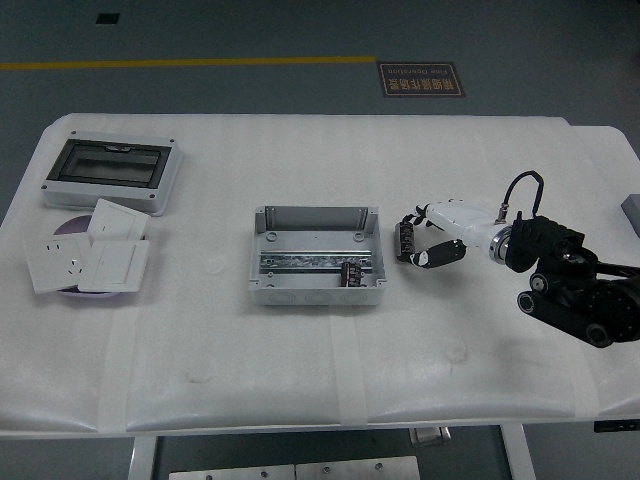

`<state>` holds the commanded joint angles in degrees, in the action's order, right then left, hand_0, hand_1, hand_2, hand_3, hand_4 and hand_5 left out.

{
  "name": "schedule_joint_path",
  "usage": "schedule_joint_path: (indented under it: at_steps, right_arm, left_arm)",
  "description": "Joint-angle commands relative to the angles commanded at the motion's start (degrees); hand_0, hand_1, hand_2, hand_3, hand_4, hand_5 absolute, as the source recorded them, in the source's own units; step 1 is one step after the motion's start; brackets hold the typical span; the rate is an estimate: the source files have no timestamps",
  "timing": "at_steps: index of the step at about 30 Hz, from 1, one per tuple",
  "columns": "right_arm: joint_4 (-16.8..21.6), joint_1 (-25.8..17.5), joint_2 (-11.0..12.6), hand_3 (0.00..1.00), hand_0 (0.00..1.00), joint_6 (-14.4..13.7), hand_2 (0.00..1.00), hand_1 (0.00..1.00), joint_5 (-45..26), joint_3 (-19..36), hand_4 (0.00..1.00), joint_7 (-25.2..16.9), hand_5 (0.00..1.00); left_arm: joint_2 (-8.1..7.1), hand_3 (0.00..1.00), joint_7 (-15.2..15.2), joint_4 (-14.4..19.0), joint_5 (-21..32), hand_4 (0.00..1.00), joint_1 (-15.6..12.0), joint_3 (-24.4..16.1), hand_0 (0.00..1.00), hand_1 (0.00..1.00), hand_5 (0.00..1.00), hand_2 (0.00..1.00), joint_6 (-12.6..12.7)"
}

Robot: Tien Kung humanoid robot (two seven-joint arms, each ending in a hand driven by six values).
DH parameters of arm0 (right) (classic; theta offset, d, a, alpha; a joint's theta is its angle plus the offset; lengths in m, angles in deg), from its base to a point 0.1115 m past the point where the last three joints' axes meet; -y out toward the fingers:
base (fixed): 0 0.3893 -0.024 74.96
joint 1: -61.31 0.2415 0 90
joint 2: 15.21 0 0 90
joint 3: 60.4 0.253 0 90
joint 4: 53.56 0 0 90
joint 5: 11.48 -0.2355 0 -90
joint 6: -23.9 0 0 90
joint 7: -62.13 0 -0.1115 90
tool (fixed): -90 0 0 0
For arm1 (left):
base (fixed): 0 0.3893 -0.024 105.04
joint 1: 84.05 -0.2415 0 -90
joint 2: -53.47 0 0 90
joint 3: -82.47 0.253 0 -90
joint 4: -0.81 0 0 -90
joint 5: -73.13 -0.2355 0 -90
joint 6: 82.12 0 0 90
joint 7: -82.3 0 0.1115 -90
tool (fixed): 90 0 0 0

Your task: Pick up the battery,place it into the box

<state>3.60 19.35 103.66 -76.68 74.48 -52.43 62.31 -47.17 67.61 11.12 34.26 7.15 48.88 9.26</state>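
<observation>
A dark piece lies inside the open grey box (318, 257), near its front right corner, at the middle of the white surface (300, 370). Just right of the box, the robot's right hand (425, 243) hovers, fingers loosely curled around the battery.

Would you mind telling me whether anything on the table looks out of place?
Only the wall plates at the left: they lie in a loose, overlapping heap on a purple dish. The battery is just outside the box, in the robot's right hand.
</observation>
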Motion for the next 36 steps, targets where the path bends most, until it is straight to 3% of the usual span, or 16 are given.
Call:
schedule_joint_path:
  at_steps: [5,6,11,12,17,18,23,25,29,35,36]
  right_arm:
    - [-0.2,-0.2,0.0,0.749,0.906,-0.3,0.774,0.722,0.1,-0.1,0.538,-0.2,0.351]
    - [-0.3,-0.3,-0.1,0.720,0.900,-0.3,0.758,0.718,0.1,-0.1,0.423,-0.2,0.288]
    - [-0.2,-0.5,-0.1,0.720,0.900,-0.8,0.758,0.718,0.3,-0.1,0.423,-0.3,0.288]
    - [0.0,-0.6,0.1,0.709,0.892,-0.9,0.734,0.711,0.3,0.1,0.322,-0.4,0.232]
    - [2.6,-1.4,1.7,0.709,0.892,-1.3,0.734,0.711,1.7,4.2,0.322,-0.2,0.232]
    - [3.5,-1.6,2.1,0.702,0.886,-1.3,0.717,0.707,2.2,5.4,0.152,0.0,0.125]
    - [9.1,-2.4,4.8,0.702,0.886,-1.2,0.717,0.707,5.3,11.8,0.152,1.2,0.125]
    - [11.3,-3.0,5.6,0.695,0.871,-0.9,0.711,0.702,5.7,14.3,0.205,1.7,0.160]
    - [17.0,-6.1,6.7,0.695,0.871,0.3,0.711,0.702,4.6,20.6,0.205,3.0,0.160]
    - [25.9,-12.5,4.7,0.696,0.870,3.0,0.711,0.704,3.1,29.3,0.236,4.7,0.174]
    - [27.1,-13.3,4.0,0.713,0.862,3.8,0.732,0.706,3.6,30.4,0.427,5.3,0.223]
  left_arm:
    - [-0.01,0.640,0.0,0.0,0.0,0.671,0.0,0.0,0.657,0.662,0.268,0.574,0.0]
    - [-0.01,0.640,0.0,0.0,0.1,0.671,0.0,0.0,0.656,0.661,0.267,0.574,0.0]
    - [-0.01,0.640,0.2,0.0,0.4,0.671,0.0,0.3,0.656,0.661,0.267,0.574,0.1]
    - [-0.01,0.640,0.2,0.0,0.5,0.672,0.0,0.3,0.657,0.661,0.270,0.576,0.0]
    - [0.01,0.640,0.1,0.0,0.3,0.672,0.0,0.1,0.657,0.661,0.270,0.576,0.1]
    - [0.02,0.640,0.1,0.0,0.3,0.673,-0.1,0.1,0.657,0.660,0.271,0.576,0.1]
    - [0.05,0.640,-0.1,0.0,-0.4,0.673,-0.1,-0.6,0.657,0.660,0.271,0.576,0.1]
    - [0.03,0.641,-0.1,0.0,-0.4,0.674,-0.1,-0.6,0.657,0.660,0.275,0.576,0.1]
    - [0.02,0.641,-0.1,0.0,-0.6,0.674,-0.1,-0.9,0.657,0.660,0.275,0.576,0.1]
    - [0.16,0.641,-0.4,0.0,-1.3,0.675,-0.5,-1.6,0.657,0.660,0.277,0.577,0.1]
    - [0.18,0.640,-0.4,0.0,-1.3,0.676,-0.5,-1.7,0.657,0.661,0.279,0.577,0.1]
